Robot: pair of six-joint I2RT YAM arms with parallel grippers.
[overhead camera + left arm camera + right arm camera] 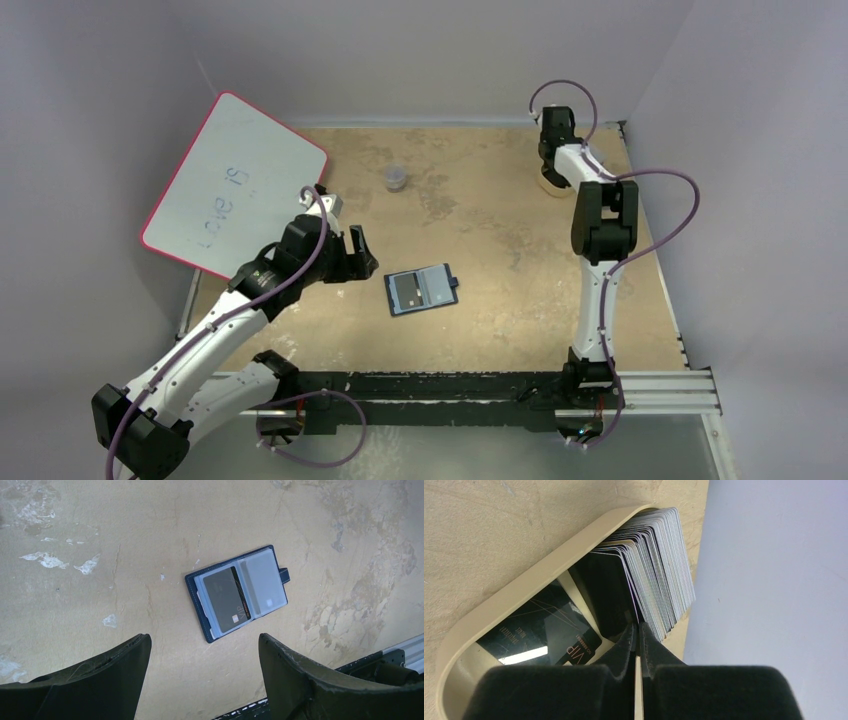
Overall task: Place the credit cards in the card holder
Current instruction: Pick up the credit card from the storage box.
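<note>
The navy card holder (421, 290) lies open on the table's middle; it also shows in the left wrist view (237, 592). Its left pocket holds a dark card (225, 600) and its right pocket is empty. My left gripper (365, 255) is open and empty, hovering just left of the holder (205, 640). My right gripper (550, 172) is at the far right, down in the tan tray (524, 587). There it is pinched (638, 626) on the edge of a card at the front of an upright stack of credit cards (659, 560).
A dark VIP card (539, 630) lies flat in the tray. A pink-edged whiteboard (235, 185) leans at the back left. A small grey cup (396, 178) stands at the back middle. A metal rail (500, 385) runs along the near edge. A wall stands close beside the tray.
</note>
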